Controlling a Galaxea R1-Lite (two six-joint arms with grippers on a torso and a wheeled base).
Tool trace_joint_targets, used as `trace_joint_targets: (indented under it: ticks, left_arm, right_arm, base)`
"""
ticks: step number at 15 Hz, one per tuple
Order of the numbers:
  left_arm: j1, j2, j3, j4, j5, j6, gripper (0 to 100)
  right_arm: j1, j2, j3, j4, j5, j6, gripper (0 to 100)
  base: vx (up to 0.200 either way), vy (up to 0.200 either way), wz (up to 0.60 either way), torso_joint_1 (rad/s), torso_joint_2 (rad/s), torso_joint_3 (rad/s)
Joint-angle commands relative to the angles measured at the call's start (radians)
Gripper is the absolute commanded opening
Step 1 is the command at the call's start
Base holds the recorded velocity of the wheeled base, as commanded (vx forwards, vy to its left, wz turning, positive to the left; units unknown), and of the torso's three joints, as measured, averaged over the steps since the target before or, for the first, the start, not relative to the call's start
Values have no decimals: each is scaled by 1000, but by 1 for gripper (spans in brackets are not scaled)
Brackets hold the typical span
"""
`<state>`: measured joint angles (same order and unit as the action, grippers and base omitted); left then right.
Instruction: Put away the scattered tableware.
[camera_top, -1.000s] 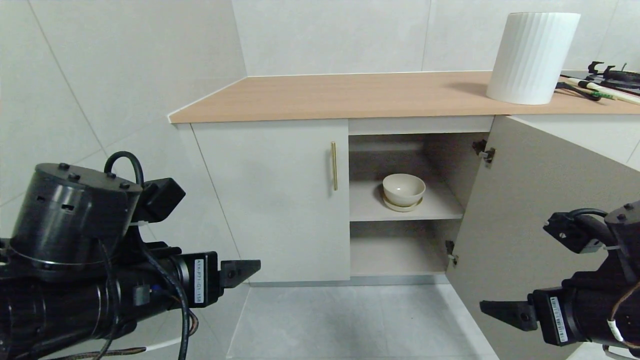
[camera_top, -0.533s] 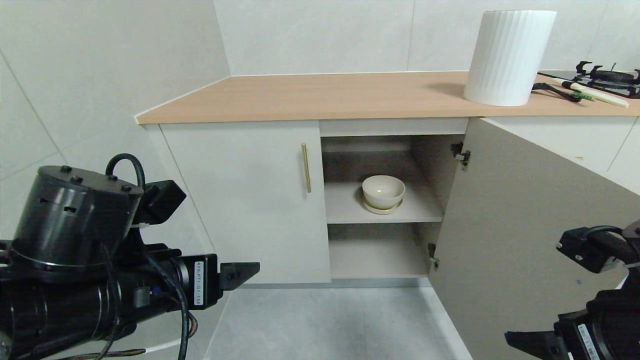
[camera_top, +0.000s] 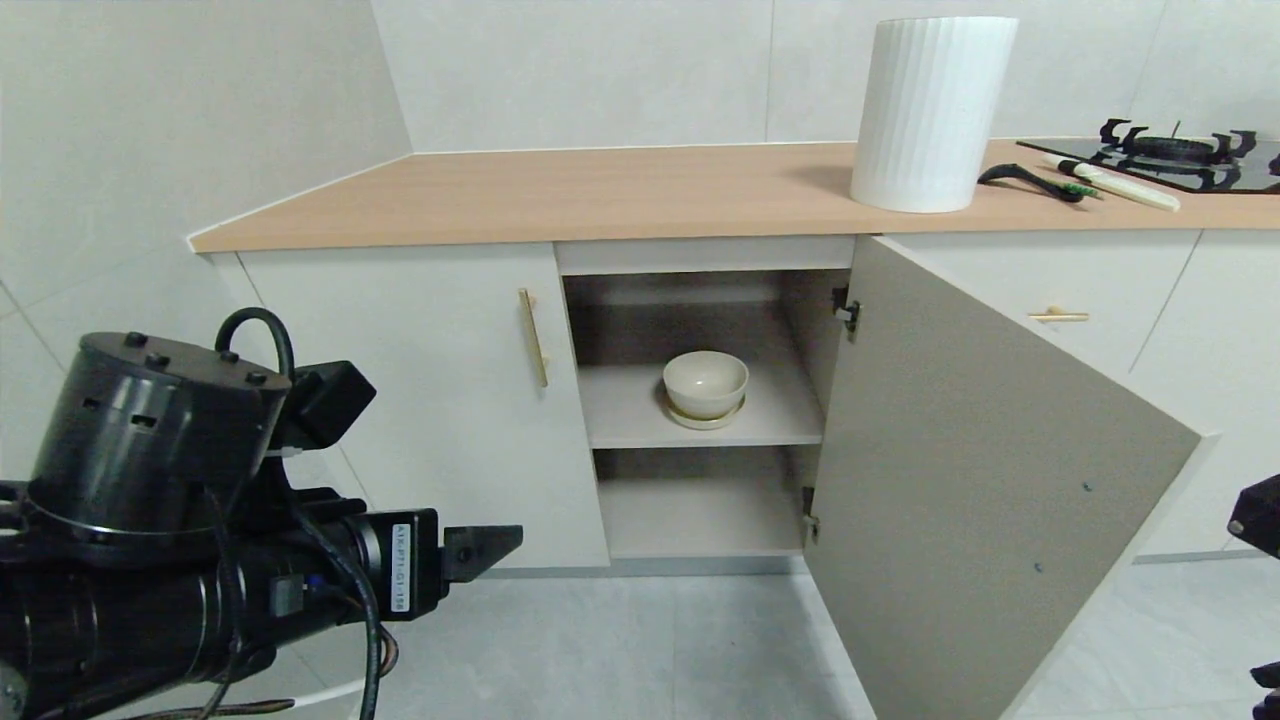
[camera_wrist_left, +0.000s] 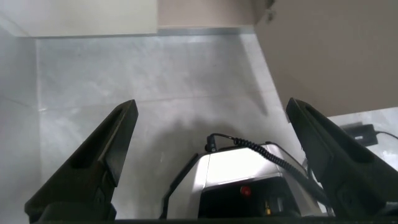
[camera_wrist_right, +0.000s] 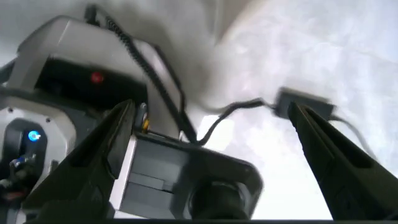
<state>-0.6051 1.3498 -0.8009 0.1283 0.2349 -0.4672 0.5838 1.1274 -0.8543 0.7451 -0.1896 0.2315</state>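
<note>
- While the left gripper hangs low over the floor in front of the cupboard, we see its two fingers spread wide with nothing between them.
- The right gripper is likewise wide open and holds nothing; it sits low on the robot's right side.
- The bowl stands upright on a small plate on the upper shelf of the cupboard, in the compartment that the open door uncovers.
- We judge this part of the task done: bowl and plate are stored, and neither gripper touches them.
- On the worktop, a black spoon and a pale utensil lie side by side just beside the tall white jar, near the hob. What kind the pale one is, we cannot tell.
- We take these two for what is left to put away. They are well apart from both grippers, so the robot needs to get to that end of the worktop to reach them.
- The door stands wide open, and we expect closing it to come next, with the utensils still on the worktop.
</note>
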Motion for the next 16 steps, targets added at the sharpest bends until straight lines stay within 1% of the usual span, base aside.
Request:
trace_joint_targets:
  ticks: [1,2,3,5,8,9,11,12,15,16]
  left_arm:
    - [1,0,2,1,1,-1,100]
    - [1,0,2,1,1,-1,100]
    - [1,0,2,2,0,-1,100]
    - [1,2,2,1,0,-1,100]
    - [1,2,6,1,0,-1,100]
    - [1,2,6,1,0,-1,100]
    - [1,3,6,1,0,-1,100]
    - [1,3,6,1,0,-1,100]
    - [1,3,6,1,0,-1,100]
    - [1,3,6,1,0,-1,100]
  right_arm:
    - [-47,-31,-31,14,-36,-1,100]
    - [-93,-31,-40,13,-67,-11,100]
    - [-121,-29,-45,14,-74,-23,100]
    - [-300,-17,-52,-7,-77,-109,100]
    - [-489,29,-43,-104,-77,-182,100]
    - [-529,54,-43,-142,-71,-182,100]
    - [-581,104,-40,-224,-67,-179,100]
    - [-607,149,-31,-291,-67,-173,100]
    - [-619,218,0,-455,-67,-116,100]
    - [-619,229,4,-481,-67,-106,100]
  base:
    - [0,0,0,0,0,0]
    - [0,0,0,0,0,0]
    - [0,0,0,0,0,0]
    - [0,0,0,0,0,0]
    - [0,0,0,0,0,0]
    - [0,0,0,0,0,0]
    - [0,0,0,0,0,0]
    - [0,0,0,0,0,0]
    - [0,0,0,0,0,0]
    - [0,0,0,0,0,0]
